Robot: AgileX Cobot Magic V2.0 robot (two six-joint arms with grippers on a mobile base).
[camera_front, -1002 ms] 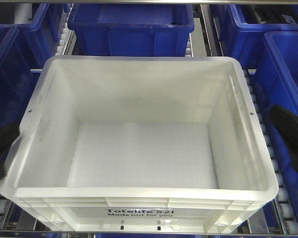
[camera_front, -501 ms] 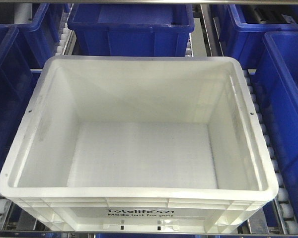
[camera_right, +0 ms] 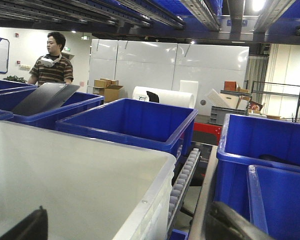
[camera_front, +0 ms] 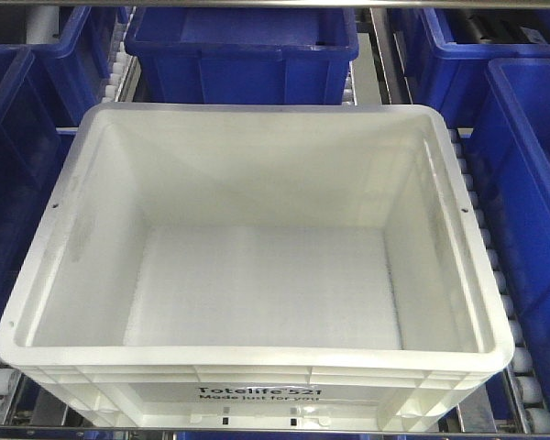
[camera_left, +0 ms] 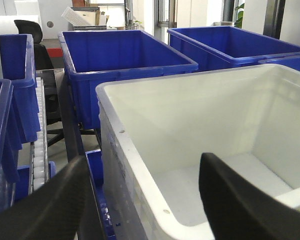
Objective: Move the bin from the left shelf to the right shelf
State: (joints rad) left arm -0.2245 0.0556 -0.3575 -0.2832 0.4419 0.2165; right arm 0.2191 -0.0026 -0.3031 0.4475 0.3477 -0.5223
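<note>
Item: bin (camera_front: 257, 275), count one, white, empty, resting on the shelf's roller track (camera_front: 495, 275), long axis 9-to-3 in the front view.

Left tool (camera_left: 140, 200): fingers parted, held back short of the bin's left wall; bin extends toward 3 o'clock.

Right tool (camera_right: 125, 227): fingers spread short of the right wall; bin toward 9 o'clock.

Both arms look equally near.

Blue crates (camera_front: 243, 50): at least five, at 9, 12 and 3 o'clock.

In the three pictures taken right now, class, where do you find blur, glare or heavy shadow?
Left wrist view: the dark claw fingers are soft, too close to focus. Right wrist view: a ceiling light glares at top right, and the shelf underside is in deep shadow. Front view: the bin is evenly lit and sharp.
</note>
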